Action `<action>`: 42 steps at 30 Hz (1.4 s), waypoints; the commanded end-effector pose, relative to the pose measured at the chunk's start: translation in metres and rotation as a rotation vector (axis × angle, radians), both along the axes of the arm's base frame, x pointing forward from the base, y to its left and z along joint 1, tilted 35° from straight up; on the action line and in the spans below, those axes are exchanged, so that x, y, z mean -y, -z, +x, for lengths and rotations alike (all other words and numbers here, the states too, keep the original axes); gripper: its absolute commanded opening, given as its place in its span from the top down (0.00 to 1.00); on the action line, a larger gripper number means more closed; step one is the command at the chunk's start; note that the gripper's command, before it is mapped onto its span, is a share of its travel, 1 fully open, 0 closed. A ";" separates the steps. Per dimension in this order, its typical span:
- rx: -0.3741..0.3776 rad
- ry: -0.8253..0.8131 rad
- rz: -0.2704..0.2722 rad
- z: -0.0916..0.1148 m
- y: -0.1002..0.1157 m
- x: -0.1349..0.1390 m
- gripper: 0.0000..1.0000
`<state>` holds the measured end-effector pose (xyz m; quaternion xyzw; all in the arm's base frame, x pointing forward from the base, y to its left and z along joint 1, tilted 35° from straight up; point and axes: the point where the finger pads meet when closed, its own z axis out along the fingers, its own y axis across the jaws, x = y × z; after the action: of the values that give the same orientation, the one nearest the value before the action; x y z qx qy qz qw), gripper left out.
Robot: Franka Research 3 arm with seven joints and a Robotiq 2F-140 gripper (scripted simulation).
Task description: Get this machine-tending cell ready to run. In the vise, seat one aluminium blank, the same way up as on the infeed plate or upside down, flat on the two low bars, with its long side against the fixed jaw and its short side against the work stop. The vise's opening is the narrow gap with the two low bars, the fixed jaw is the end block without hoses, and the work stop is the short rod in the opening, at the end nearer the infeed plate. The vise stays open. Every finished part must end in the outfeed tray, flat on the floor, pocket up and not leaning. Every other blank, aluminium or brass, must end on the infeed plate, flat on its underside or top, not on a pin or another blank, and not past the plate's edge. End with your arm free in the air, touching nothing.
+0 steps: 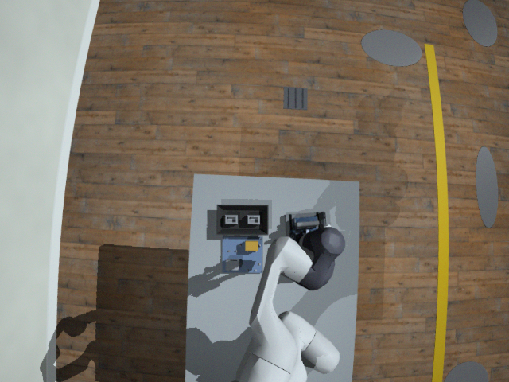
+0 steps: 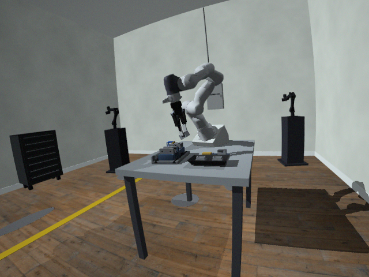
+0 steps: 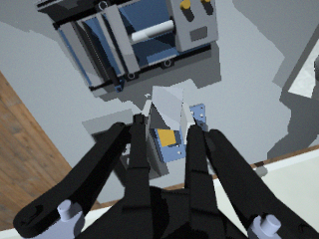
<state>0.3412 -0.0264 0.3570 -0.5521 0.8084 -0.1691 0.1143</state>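
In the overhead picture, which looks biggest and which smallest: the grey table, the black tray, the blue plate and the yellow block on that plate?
Largest to smallest, as they look from above:
1. Grey table
2. Black tray
3. Blue plate, only a little smaller than the tray
4. Yellow block

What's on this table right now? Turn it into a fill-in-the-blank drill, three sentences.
1. The outfeed tray holds ____ finished parts.
2. The yellow brass blank lies on the blue ____ plate.
3. The gripper is shut on a ____ block, up off the table.

Missing words: two; infeed; grey
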 end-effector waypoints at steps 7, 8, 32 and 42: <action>-0.066 -0.273 -0.113 -0.008 0.007 -0.007 1.00; -0.071 -0.293 -0.121 -0.009 0.007 -0.008 1.00; -0.189 -0.742 -0.292 -0.023 0.025 -0.030 1.00; -0.249 -0.988 -0.388 -0.029 0.034 -0.040 1.00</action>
<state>0.3128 0.0154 0.3230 -0.8621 0.4768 -0.1715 -0.0039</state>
